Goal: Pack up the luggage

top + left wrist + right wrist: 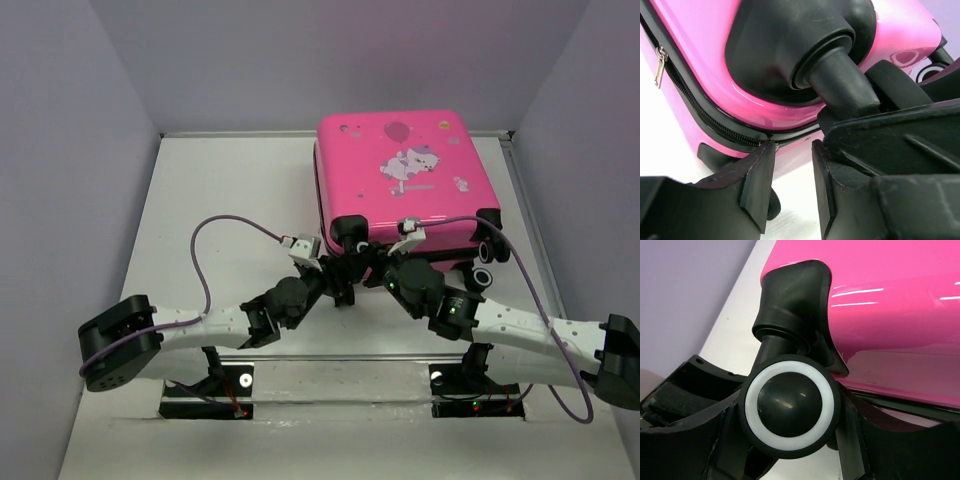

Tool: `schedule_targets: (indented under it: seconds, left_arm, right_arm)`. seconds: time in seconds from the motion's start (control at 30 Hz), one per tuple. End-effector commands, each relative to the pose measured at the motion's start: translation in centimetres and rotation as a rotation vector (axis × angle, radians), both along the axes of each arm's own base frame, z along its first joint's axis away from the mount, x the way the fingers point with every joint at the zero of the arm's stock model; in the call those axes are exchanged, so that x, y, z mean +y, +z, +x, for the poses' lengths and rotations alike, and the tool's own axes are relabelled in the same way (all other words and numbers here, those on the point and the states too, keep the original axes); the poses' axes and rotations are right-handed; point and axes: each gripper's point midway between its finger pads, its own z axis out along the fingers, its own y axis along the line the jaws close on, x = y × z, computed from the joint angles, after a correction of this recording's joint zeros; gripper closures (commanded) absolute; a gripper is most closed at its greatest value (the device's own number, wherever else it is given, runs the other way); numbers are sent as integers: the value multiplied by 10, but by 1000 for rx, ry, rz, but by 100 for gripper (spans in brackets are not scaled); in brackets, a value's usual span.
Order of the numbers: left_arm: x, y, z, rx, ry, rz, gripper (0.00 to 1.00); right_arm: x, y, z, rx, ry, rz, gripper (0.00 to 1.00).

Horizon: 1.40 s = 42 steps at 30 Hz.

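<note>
The luggage (400, 170) is a hot-pink hard-shell case with a cartoon sticker, lying flat and zipped at the back right of the table. Both grippers meet at its near left corner. My left gripper (338, 285) (792, 145) is open, its fingertips right at the black zipper seam (715, 127) of the luggage (715, 60), with pink shell and white table showing between the jaws. My right gripper (372, 265) (792, 412) is closed on a black wheel with a white ring (790, 405), one finger on each side, below the pink shell (880, 300).
A metal zipper pull (660, 67) hangs on the seam to the left. Two more ringed wheels (484, 268) stick out at the case's near right corner. Grey walls enclose the white table (220, 200) on three sides; the left half holds only the left arm and its cable.
</note>
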Motion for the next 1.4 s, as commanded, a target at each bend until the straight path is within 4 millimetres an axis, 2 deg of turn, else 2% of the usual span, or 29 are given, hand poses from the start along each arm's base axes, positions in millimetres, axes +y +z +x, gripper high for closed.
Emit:
schedule_targets:
  seconds: [0.0,0.2,0.3,0.37,0.43,0.47,0.53,0.57,0.6,0.63,0.77,0.83,0.87,0.97,1.0,1.07,1.1,1.13,1.2,1.37]
  left_arm:
    - [0,53,-2,-71,-5,-220,55]
    - [12,35,-5,-46,12,-216,57]
    - [16,31,-9,-48,-1,-226,57]
    - [19,29,-11,-46,-3,-225,57]
    - [24,23,-11,-41,11,-217,58]
    - [25,21,-11,-40,13,-212,58]
    - [22,20,-10,-39,9,-203,59]
    - [21,18,-9,-41,11,-190,59]
    - [20,20,-8,-43,14,-193,59]
    - [20,19,-7,-42,21,-190,59]
    - [18,16,0,-50,48,-166,59]
    - [13,19,2,-53,45,-152,63]
    - [12,14,2,-44,44,-127,65]
    - [23,9,2,-31,73,-132,66]
    - [30,2,2,-23,96,-124,64]
    - [38,0,3,-18,122,-119,57]
    - [41,-3,3,-16,133,-106,49]
    - [44,-6,4,-17,144,-83,46]
    - [50,-8,5,-17,161,-70,43]
    - [57,-11,7,-34,186,-16,44]
  right_arm:
    - [36,124,-47,-34,279,541,93]
    - [45,134,-55,19,335,665,93]
    - [48,132,-53,34,329,673,93]
    - [43,129,-48,37,304,685,93]
    - [41,122,-43,1,277,598,93]
    - [39,133,-40,-25,259,579,93]
    - [41,116,-31,-49,222,411,93]
    - [45,125,-26,-65,209,371,93]
    - [47,108,-22,-63,205,259,93]
    - [50,104,-19,-60,196,214,93]
    - [63,92,-13,-63,213,107,93]
    - [68,89,-10,-62,214,69,93]
    - [68,88,-7,-73,208,44,93]
    - [65,87,0,-94,173,-1,93]
    - [63,87,2,-100,162,-10,93]
    - [61,92,4,-118,151,-23,93]
    - [59,91,6,-119,142,-35,93]
    - [58,90,6,-123,138,-48,93]
    - [55,93,6,-128,131,-49,93]
    - [50,91,4,-128,134,-52,93]
